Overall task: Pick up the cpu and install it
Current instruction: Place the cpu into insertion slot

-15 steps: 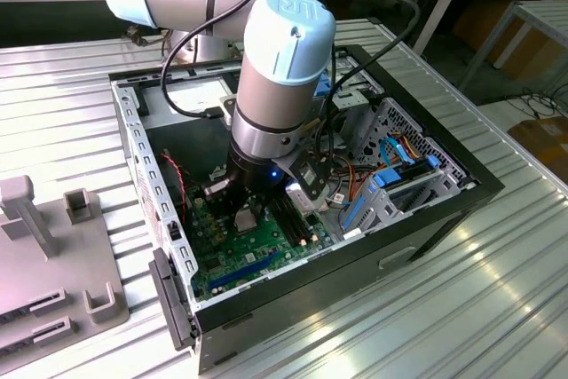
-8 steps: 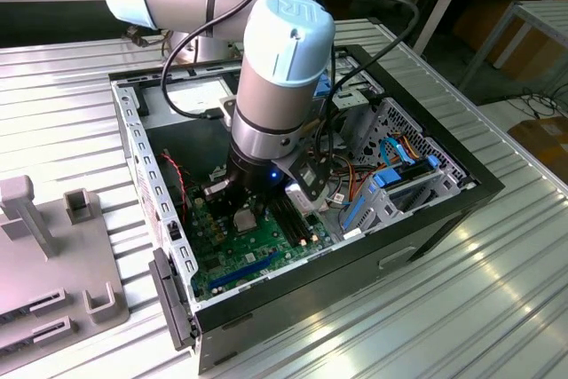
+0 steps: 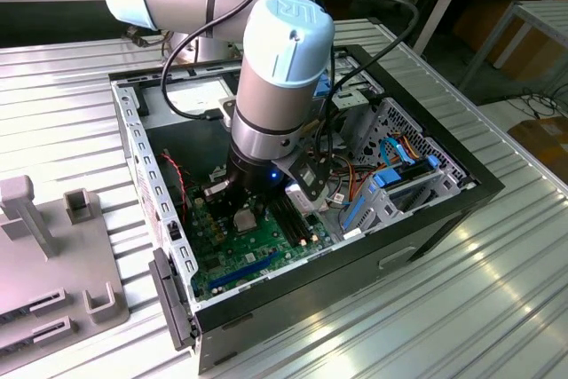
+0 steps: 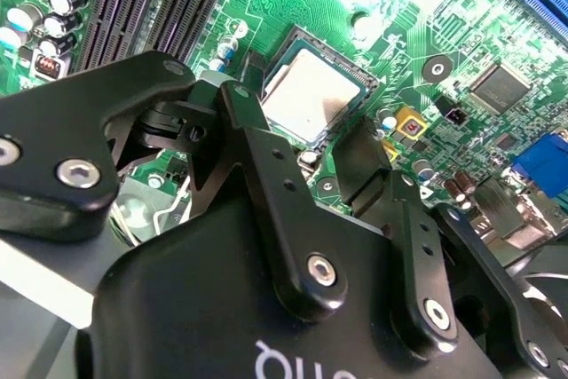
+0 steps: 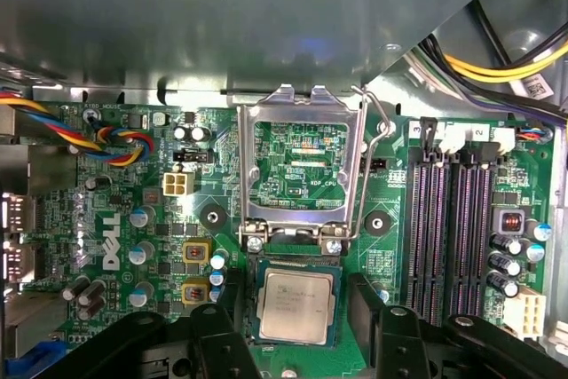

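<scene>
A robot arm (image 3: 266, 104) is reaching down into an open computer case (image 3: 426, 219) that is lying on a ribbed metal worktop (image 3: 461, 308), at the centre of the exterior view. Its pincer (image 5: 297, 330) is hovering low over the green motherboard (image 5: 133, 219), its two black fingers (image 5: 217, 339) standing spread apart on either side of the cpu (image 5: 295, 305) and gripping nothing. The cpu, a small square chip with a dull silver top, is sitting flat in the socket (image 5: 257, 277) at the bottom centre of the first wrist view, with gaps showing between it and each finger. Just above it in that frame, the socket's metal frame (image 5: 300, 166) is standing swung open, with its wire lever (image 5: 377, 144) raised beside it. Long black memory slots (image 5: 453, 237) are running along the right of the frame. In the second wrist view the cpu (image 4: 311, 95) is appearing at upper centre, beyond the pincer's black linkage (image 4: 266, 184). A grey fixture (image 3: 53, 255) is resting on the worktop at the exterior view's left.
</scene>
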`<state>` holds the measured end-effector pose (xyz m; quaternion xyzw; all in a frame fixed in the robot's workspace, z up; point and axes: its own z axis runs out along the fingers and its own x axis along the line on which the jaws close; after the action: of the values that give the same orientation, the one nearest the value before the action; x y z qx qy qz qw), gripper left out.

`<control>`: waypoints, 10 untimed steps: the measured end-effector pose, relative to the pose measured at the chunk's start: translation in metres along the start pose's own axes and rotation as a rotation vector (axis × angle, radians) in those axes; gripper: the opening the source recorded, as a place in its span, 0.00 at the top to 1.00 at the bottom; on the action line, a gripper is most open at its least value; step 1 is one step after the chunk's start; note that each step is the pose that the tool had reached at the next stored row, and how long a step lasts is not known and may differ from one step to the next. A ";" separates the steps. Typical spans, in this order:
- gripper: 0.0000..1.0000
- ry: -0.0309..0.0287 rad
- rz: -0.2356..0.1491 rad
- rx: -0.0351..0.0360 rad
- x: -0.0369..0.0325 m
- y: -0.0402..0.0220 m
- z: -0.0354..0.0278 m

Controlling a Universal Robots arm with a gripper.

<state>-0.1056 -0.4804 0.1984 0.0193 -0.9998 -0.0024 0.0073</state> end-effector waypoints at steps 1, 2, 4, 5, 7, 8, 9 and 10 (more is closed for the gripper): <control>0.42 0.0001 0.000 0.0001 0.0000 0.0000 0.0000; 0.42 0.0001 0.000 0.0001 0.0000 0.0000 0.0000; 0.43 0.0004 0.001 0.0002 0.0001 0.0000 -0.0001; 0.49 -0.0003 0.000 0.0005 0.0000 0.0000 -0.0001; 0.53 0.0000 0.000 0.0001 0.0000 0.0000 0.0000; 0.53 -0.0001 0.000 -0.0001 0.0000 -0.0001 0.0001; 0.53 -0.0001 0.000 -0.0003 0.0001 -0.0005 0.0001; 0.53 0.0000 -0.002 -0.0001 0.0001 -0.0010 0.0001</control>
<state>-0.1057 -0.4814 0.1984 0.0203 -0.9998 -0.0024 0.0073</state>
